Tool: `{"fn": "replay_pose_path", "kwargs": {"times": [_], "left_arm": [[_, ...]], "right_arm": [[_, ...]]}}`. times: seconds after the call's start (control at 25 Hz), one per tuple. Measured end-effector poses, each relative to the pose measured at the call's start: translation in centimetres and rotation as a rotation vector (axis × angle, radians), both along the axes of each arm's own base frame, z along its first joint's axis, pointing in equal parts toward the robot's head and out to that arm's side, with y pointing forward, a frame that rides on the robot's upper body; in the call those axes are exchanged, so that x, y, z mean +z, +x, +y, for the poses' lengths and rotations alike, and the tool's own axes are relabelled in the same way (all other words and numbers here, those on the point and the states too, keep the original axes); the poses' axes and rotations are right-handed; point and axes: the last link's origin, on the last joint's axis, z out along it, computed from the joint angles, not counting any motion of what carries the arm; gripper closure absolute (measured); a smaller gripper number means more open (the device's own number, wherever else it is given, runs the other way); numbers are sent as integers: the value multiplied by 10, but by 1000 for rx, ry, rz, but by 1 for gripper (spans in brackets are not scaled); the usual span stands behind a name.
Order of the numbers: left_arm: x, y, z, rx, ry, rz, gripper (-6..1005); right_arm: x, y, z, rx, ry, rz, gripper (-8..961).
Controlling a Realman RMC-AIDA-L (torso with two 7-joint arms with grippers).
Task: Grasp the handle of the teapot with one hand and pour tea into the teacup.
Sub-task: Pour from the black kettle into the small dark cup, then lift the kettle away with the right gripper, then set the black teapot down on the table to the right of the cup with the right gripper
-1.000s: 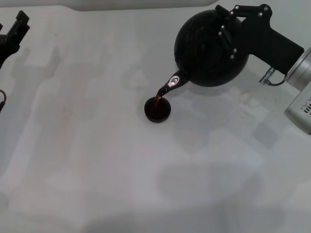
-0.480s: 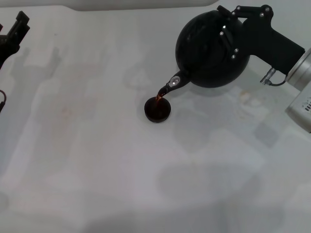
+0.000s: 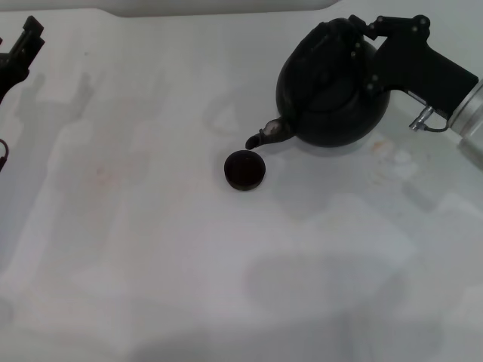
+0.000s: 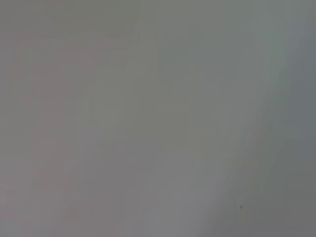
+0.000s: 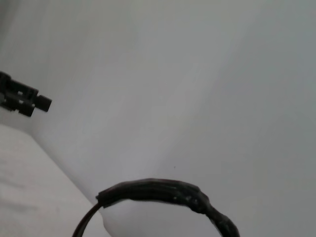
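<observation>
Left gripper (image 3: 19, 49) sits at the far left edge of the head view, well apart from everything else, parked over the white table (image 3: 151, 249). It's open; only a dark bit of it shows. Left wrist view is just flat grey surface, nothing to point at.

Teacup (image 3: 245, 170) stands upright on the table near centre, dark inside. It's alone, nothing touching it.

Teapot (image 3: 332, 94) is just right of and beyond the cup, still tipped, with the spout (image 3: 266, 136) pointing toward the cup. Spout tip ends just short of the cup rim, close but apart. No stream visible between them. Can't tell if the pot base is on the table or slightly off it.

Handle (image 3: 332, 45) arches over the top of the pot. Right gripper (image 3: 361, 47) is clamped on it from the right side, black body running off toward the silver wrist at the right edge.

Right wrist view: 1 arc of the handle (image 5: 163, 192) at the lower edge, white table behind it, and the left gripper (image 5: 22, 98) far off as a small dark shape.
</observation>
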Motion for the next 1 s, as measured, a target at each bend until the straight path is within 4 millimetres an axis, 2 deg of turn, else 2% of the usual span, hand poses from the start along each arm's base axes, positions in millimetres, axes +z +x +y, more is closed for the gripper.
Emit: {"fn": "replay_pose_path", "kwargs": {"times": [0.32, 0.56, 0.76, 1.0], "left_arm": [[0, 0, 0, 2, -1, -1, 119], [-1, 1, 1, -2, -1, 0, 118], [-1, 2, 2, -3, -2, 0, 118], [0, 2, 2, -2, -2, 0, 119]], "right_arm": [[11, 2, 2, -164, -122, 283, 838], [18, 9, 2, -242, -139, 397, 835], [28, 31, -15, -302, -94, 437, 833], [33, 61, -47, -372, -54, 464, 831]]}}
